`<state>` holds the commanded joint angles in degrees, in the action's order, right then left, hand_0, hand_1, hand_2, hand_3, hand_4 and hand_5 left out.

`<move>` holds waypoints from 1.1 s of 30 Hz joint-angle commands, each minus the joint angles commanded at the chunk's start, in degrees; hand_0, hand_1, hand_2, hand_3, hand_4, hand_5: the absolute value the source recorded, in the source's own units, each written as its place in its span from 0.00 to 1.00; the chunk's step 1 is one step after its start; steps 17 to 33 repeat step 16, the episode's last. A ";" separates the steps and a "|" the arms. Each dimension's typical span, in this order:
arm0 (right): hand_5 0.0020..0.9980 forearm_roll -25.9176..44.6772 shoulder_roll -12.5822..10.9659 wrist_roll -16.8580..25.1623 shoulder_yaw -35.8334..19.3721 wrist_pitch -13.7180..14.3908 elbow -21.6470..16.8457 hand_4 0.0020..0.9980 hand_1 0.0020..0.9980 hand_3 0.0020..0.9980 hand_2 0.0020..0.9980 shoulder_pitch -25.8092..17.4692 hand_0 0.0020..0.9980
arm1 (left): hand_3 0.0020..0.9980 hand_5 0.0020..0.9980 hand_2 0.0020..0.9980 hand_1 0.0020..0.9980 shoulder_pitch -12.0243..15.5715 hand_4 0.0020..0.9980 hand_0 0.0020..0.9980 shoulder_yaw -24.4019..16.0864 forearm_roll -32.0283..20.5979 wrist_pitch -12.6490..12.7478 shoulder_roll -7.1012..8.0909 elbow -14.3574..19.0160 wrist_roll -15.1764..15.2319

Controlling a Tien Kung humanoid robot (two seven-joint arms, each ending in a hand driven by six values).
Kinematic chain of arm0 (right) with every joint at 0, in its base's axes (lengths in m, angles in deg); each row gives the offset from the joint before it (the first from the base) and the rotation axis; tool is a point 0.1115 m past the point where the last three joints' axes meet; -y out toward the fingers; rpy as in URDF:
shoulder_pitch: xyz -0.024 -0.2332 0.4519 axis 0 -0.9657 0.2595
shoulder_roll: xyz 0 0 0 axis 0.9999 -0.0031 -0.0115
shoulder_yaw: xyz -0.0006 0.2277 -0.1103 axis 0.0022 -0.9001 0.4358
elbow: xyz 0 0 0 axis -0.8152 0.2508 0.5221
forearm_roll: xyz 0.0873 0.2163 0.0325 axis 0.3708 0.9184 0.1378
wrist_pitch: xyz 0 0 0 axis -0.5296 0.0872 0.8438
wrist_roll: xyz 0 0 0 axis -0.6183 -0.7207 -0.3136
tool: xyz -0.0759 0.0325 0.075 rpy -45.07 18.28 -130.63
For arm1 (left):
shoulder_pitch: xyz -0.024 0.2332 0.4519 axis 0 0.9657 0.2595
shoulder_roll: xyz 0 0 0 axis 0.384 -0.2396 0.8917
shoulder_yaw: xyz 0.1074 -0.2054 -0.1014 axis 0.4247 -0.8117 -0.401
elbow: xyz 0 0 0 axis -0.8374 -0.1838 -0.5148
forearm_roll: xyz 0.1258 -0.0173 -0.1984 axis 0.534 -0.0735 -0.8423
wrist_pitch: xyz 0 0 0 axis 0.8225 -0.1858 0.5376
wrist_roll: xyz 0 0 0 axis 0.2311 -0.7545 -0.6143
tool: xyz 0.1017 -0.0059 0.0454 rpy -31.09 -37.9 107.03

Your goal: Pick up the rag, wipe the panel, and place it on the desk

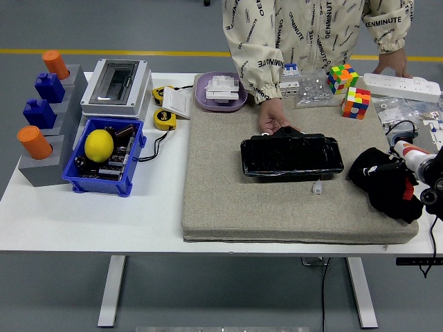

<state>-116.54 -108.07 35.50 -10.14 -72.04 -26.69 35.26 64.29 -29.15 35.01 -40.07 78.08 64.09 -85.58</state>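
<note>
While the black rag (383, 184) lies bunched on the grey mat's (228, 200) right end, the right hand (415, 181) sits against its right side; whether its fingers grip it cannot be told. A person's hand (272, 117) steadies the black panel (291, 155), left of the rag.

Table layout, head view
The panel (291, 156) lies on the mat (228, 200); the rag (379, 181) sits to its right. The bin (135, 153) holding the lemon (99, 145) stands left of the mat.
</note>
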 joint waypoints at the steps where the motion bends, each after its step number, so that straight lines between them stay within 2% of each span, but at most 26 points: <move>1: 0.58 -0.09 -0.09 -0.01 -0.23 -0.04 -0.32 1.00 0.60 0.67 0.69 -0.02 0.63 | 0.58 0.44 0.70 0.66 0.00 0.68 0.65 0.01 -0.02 -0.02 -0.02 0.00 0.00; 10: 0.59 -2.59 -1.81 -0.07 -3.34 -0.01 -4.32 1.00 0.61 0.71 0.71 -0.67 0.65 | 0.58 0.44 0.70 0.66 0.09 0.68 0.65 -0.03 0.03 -0.04 -0.10 -0.04 -0.01; 12: 0.59 -4.38 -2.51 -0.05 -4.80 0.42 -6.05 1.00 0.61 0.71 0.71 -1.18 0.65 | 0.58 0.44 0.70 0.66 0.16 0.68 0.65 -0.02 0.06 -0.03 -0.09 -0.06 0.00; 13: 0.59 -5.64 -2.87 0.03 -5.60 0.68 -6.90 1.00 0.62 0.75 0.72 -1.46 0.66 | 0.58 0.44 0.70 0.66 0.19 0.68 0.65 -0.01 0.06 -0.03 -0.08 -0.07 0.00; 16: 0.59 -8.21 -3.82 0.80 -7.38 1.63 -8.78 1.00 0.62 0.75 0.72 -2.21 0.66 | 0.58 0.44 0.70 0.66 0.21 0.68 0.65 0.06 0.03 -0.04 -0.06 -0.06 0.01; 33: 0.59 -8.21 -3.82 0.80 -7.38 1.63 -8.78 1.00 0.62 0.75 0.72 -2.21 0.66 | 0.58 0.44 0.70 0.66 0.21 0.68 0.65 0.06 0.03 -0.04 -0.06 -0.06 0.01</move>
